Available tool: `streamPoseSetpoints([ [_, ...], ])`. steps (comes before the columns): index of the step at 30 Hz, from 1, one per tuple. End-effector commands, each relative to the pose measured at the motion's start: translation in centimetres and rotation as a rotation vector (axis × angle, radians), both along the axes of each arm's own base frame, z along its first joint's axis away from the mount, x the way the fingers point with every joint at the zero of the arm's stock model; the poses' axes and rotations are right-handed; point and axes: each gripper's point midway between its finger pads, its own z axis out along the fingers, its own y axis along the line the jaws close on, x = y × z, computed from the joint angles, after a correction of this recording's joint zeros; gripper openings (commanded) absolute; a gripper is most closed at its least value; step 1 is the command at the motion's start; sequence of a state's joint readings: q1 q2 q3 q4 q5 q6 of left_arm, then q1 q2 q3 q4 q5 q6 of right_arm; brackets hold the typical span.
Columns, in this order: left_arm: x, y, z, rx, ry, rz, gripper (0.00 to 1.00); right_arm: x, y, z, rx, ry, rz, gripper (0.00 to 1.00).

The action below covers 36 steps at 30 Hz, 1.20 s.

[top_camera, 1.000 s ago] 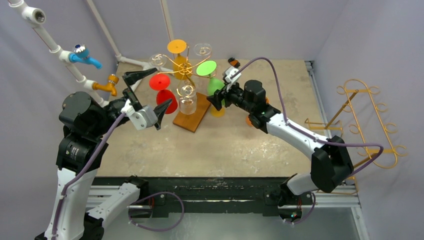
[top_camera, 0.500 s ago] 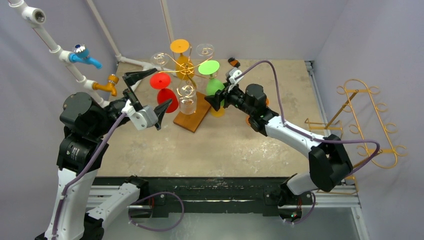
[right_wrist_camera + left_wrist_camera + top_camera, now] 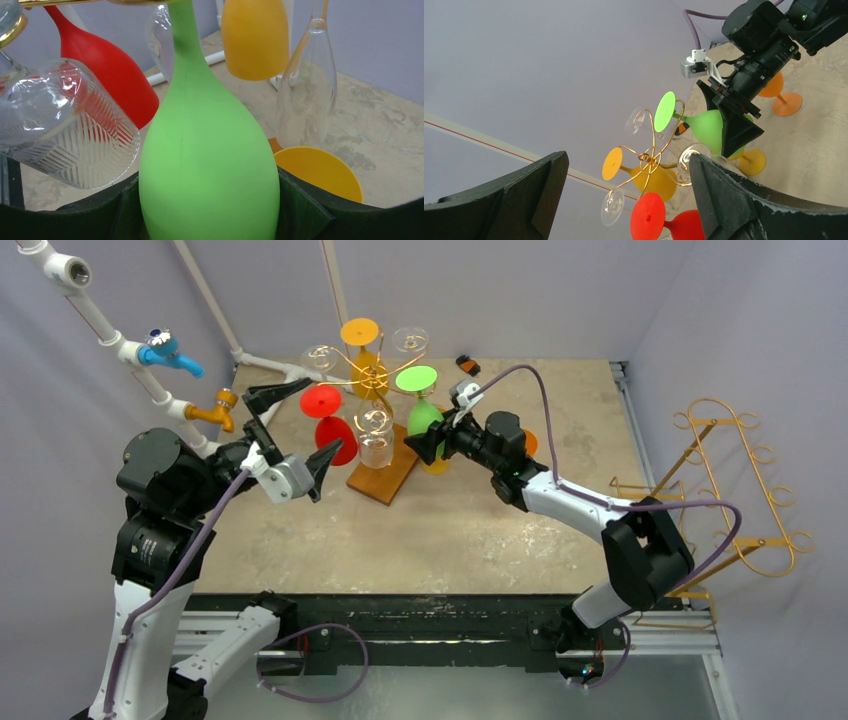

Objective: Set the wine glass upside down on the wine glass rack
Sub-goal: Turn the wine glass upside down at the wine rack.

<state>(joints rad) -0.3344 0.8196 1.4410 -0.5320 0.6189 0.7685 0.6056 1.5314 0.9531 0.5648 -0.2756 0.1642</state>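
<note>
Inverted green wine glass [image 3: 424, 418] gripped by right fingers [image 3: 300, 210], stem at rack [image 3: 371, 377] three o'clock arm, left fingers [image 3: 734, 200] wide, empty, nine o'clock.

A gold wire rack [image 3: 372, 380] stands on a wooden base [image 3: 384, 472] at the far middle of the table [image 3: 480, 530]. A red glass [image 3: 322, 402], an orange glass [image 3: 358, 332] and three clear glasses [image 3: 375, 435] hang from it upside down. At the rack's right side the right gripper [image 3: 425, 440] clasps the bowl of the green wine glass [image 3: 424, 418], foot uppermost. The left gripper [image 3: 300, 428] hovers with jaws wide, just left of the red glass.
</note>
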Motion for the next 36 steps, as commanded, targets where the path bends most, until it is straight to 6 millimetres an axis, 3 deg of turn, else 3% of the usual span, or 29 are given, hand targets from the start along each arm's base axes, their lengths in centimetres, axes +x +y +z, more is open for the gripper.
streamPoseSetpoints([
  [1, 0.2, 0.2, 0.5, -0.017, -0.020, 0.013, 1.00, 0.4, -1.0, 2.1, 0.103, -0.032, -0.016, 0.29],
  [15, 0.4, 0.1, 0.4, -0.019, -0.013, 0.016, 1.00, -1.0, -1.2, 4.4, 0.058, -0.191, 0.052, 0.29],
  [25, 0.2, 0.2, 0.5, -0.024, -0.013, 0.019, 1.00, 0.0, -1.1, 2.4, 0.142, -0.059, -0.002, 0.28],
  [28, 0.2, 0.3, 0.5, -0.022, -0.015, 0.022, 1.00, 0.3, -1.0, 1.6, 0.153, -0.022, -0.009, 0.34],
  [36, 0.2, 0.3, 0.4, -0.022, -0.011, 0.024, 1.00, 0.3, -1.1, 1.0, 0.143, 0.015, -0.020, 0.64],
])
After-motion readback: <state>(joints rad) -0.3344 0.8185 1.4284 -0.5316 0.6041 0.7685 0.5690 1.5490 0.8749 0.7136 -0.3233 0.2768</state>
